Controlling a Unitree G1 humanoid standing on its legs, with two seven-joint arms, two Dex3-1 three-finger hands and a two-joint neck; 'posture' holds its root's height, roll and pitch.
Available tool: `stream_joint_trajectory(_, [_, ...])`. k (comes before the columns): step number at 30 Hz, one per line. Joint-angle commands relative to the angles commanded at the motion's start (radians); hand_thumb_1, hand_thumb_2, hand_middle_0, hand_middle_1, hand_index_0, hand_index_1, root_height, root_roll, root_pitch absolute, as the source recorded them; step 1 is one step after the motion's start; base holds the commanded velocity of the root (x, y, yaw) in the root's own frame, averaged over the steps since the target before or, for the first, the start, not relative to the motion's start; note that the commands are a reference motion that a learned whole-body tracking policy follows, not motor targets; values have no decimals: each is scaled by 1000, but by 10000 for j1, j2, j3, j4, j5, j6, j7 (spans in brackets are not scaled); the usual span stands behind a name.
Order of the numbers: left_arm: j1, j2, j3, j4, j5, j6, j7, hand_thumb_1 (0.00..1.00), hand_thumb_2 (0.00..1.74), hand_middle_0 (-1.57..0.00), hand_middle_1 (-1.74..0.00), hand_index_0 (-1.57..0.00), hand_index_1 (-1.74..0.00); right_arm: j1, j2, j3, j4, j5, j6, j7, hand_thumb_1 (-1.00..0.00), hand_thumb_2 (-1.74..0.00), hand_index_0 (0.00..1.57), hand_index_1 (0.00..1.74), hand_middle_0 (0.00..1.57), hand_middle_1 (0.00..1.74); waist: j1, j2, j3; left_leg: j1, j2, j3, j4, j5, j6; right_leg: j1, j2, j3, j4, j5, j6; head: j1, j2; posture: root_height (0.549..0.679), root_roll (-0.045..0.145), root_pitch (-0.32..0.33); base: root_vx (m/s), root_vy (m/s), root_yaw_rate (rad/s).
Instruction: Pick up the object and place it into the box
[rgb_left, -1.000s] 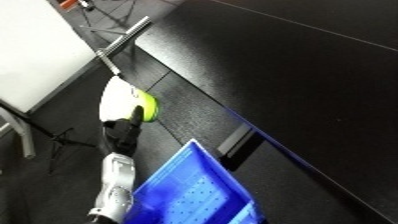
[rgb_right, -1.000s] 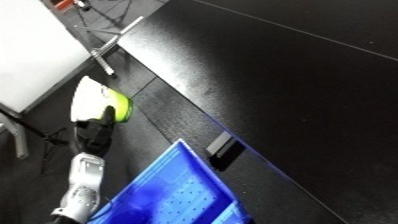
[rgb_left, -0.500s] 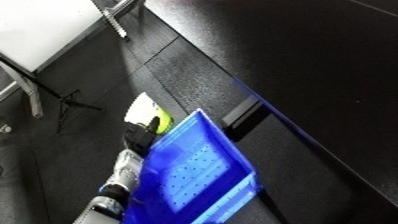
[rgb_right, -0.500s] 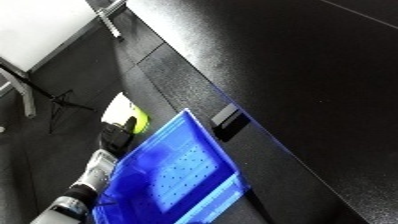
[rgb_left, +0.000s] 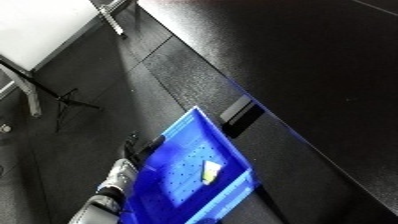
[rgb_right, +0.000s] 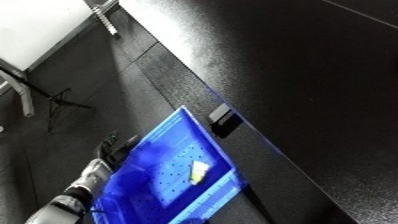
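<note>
Object (rgb_left: 210, 172) now lies in bin (rgb_left: 178, 131), no longer held | left hand (rgb_right: 113, 146) outside wall, fingers relaxed, empty | placement apparently complete

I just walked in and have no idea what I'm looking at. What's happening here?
A humanoid robot is putting things into a blue bin. A small yellow and white object lies inside the bin, held by nothing. The robot's left hand hangs just outside the bin's left wall. Its right hand is out of view.
</note>
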Motion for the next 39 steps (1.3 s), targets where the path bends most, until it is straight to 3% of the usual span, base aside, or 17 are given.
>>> stream_joint_trajectory(7, [119, -141, -417, 34, 727, 332, -770, 0, 0, 0, 0, 0, 0, -37, -77, 80, -127, 39, 30, -130, 0, 0, 0, 0, 0, 0, -69, 125, 0, 21, -44, 84, 155, -140, 33, -57, 18, 63, -34, 100, 32, 1202, 739, 621, 37, -41, -24, 1, -45])
stream_joint_trajectory(16, [538, -409, -1802, -379, 4190, -464, -1310, 0, 0, 0, 0, 0, 0, -156, -366, 144, -447, 102, 220, -258, 0, 0, 0, 0, 0, 0, -196, 298, 0, -40, -2, 323, 434, -346, 74, -269, 48, 160, -86, 333, 89, 3857, 1648, 622, 31, -32, -38, 8, -137])
stream_joint_trajectory(21, [809, -778, -2464, -853, 5073, -696, -1455, 0, 0, 0, 0, 0, 0, -271, -516, 54, -463, 106, 205, -377, 0, 0, 0, 0, 0, 0, -250, 443, 0, -6, 62, 419, 327, -322, 40, -370, 51, 228, -141, 450, 127, 5739, 1942, 623, 28, -24, -41, 17, -130])
stream_joint_trajectory(25, [990, -1150, -2915, -1085, 5461, -787, -1489, 0, 0, 0, 0, 0, 0, -380, -537, -51, -365, 100, 195, -446, 0, 0, 0, 0, 0, 0, -303, 574, 0, 79, 113, 469, 175, -256, -7, -411, 12, 282, -136, 493, 115, 6716, 2137, 624, 29, -22, -19, 19, -59])
stream_joint_trajectory(34, [909, -1747, -3606, -1584, 5906, -1179, -1139, 0, 0, 0, 0, 0, 0, -614, -451, -124, -228, 31, 254, -490, 0, 0, 0, 0, 0, 0, -449, 656, -30, 143, 181, 560, 207, -314, -11, -597, -20, 440, -143, 680, 172, 9330, 1795, 625, 28, -20, -10, 4, -55])
stream_joint_trajectory(39, [1041, -1968, -3694, -2190, 5482, -1256, -829, 0, 0, 0, 0, 0, 0, -702, -471, -218, -161, -102, 274, -493, 0, 0, 0, 0, 0, 0, -533, 664, -90, 77, 191, 606, 430, -468, 40, -716, 33, 548, -160, 795, 186, 10804, 1530, 623, 26, -18, -2, 29, -124])
